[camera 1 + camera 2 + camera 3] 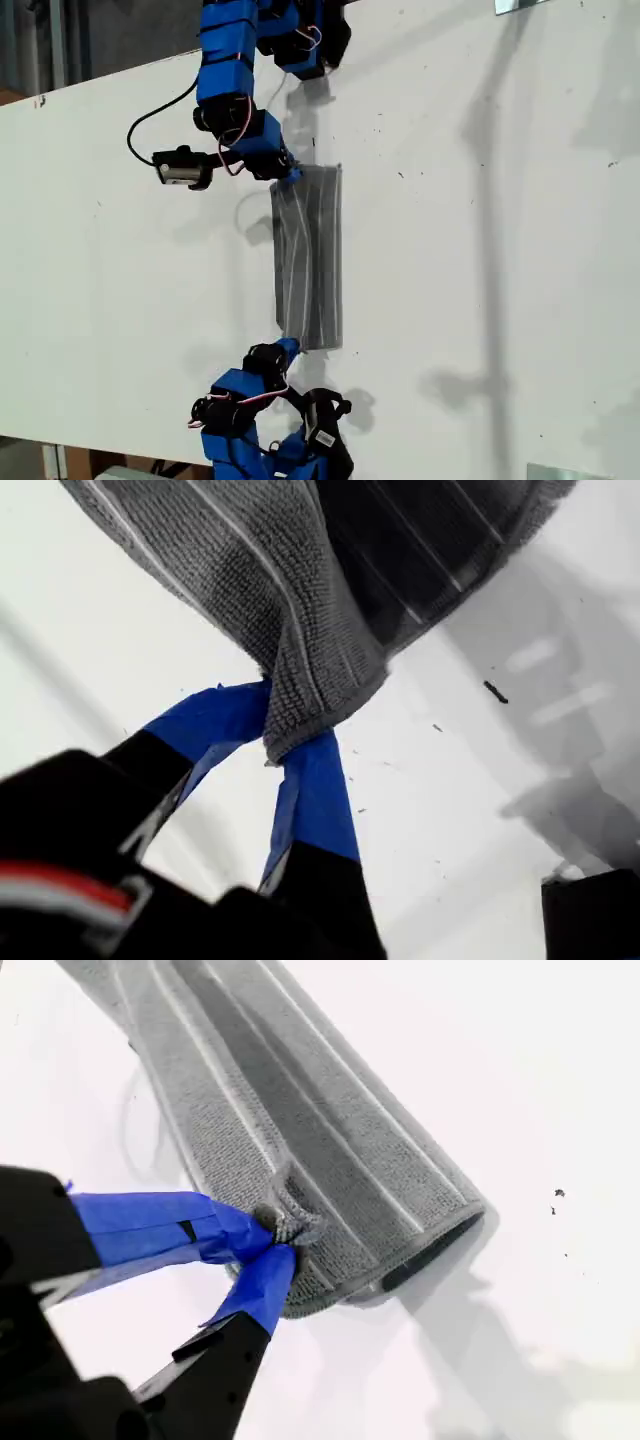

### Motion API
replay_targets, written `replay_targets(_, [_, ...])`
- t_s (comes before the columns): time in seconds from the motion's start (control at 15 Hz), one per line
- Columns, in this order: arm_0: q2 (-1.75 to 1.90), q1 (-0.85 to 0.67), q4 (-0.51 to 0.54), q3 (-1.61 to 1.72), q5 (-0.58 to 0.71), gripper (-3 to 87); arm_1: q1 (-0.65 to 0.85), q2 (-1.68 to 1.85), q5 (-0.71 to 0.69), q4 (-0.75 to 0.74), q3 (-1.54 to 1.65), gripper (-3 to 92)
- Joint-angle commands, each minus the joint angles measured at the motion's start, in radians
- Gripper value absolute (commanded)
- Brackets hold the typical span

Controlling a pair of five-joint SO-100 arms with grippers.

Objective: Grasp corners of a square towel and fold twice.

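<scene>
Towel (310, 260) lies on the white table (480, 250), folded into a long narrow strip running between my two arms in the exterior view. My first gripper (275, 750) is pinched tight on a bunched corner (310, 705), lifting the cloth off the surface. My second gripper (275, 1230) is clamped on a corner (290, 1215) at an end of the strip. Which arm is which in the exterior view I can't settle.

White table (480, 250), folded towel (310, 260) atop.
</scene>
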Motion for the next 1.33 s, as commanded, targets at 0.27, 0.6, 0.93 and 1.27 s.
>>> replay_targets(0.27, [0.147,-0.259,-0.295,0.422,0.130,-0.3,0.209,-0.048,-0.135,-0.225,0.218,-0.1])
replay_targets(0.6, [0.132,-0.256,-0.328,0.460,0.135,-0.3,0.198,-0.074,-0.152,-0.247,0.224,-0.1])
replay_targets(0.93, [0.212,-0.037,-0.350,0.552,-0.037,-0.3,0.028,0.012,-0.043,-0.184,0.265,-0.1])
replay_targets(1.27, [0.213,0.049,-0.469,0.657,-0.118,-0.2,-0.063,0.002,0.061,-0.325,0.433,-0.1])
